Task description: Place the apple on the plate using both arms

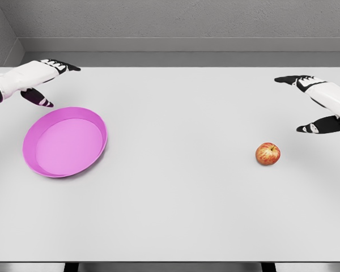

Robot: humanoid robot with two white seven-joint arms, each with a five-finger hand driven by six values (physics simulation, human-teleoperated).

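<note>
The near edge of the table [170, 238] is seen along the bottom of the head view, with dark supports visible beneath it at the lower left and lower right. The tabletop is a plain light grey surface extending to a straight far edge.

The apple [268, 153] is located on the tabletop in the right half of the view. It is red with a yellowish patch, stands upright with the stem dimple upward, and rests directly on the table surface. It is touched by neither hand.

The plate [64, 141] is located in the left half of the view, well apart from the apple. It is a shallow magenta dish with a raised rim and a lighter pink floor. Nothing is held in it.

The right hand [316, 105] is seen at the right edge, beyond and to the right of the apple, near it but not in contact. Its dark-tipped fingers are spread, with the thumb held apart below the upper fingers, so that a wide open gap faces toward the table centre. Nothing is held.

The left hand [45, 82] is seen at the upper left, just beyond the far rim of the plate and clear of it. Its fingers are likewise extended, with the thumb set apart beneath them. Nothing is held.

Beyond the table, a grey wall [181, 20] is seen.
</note>
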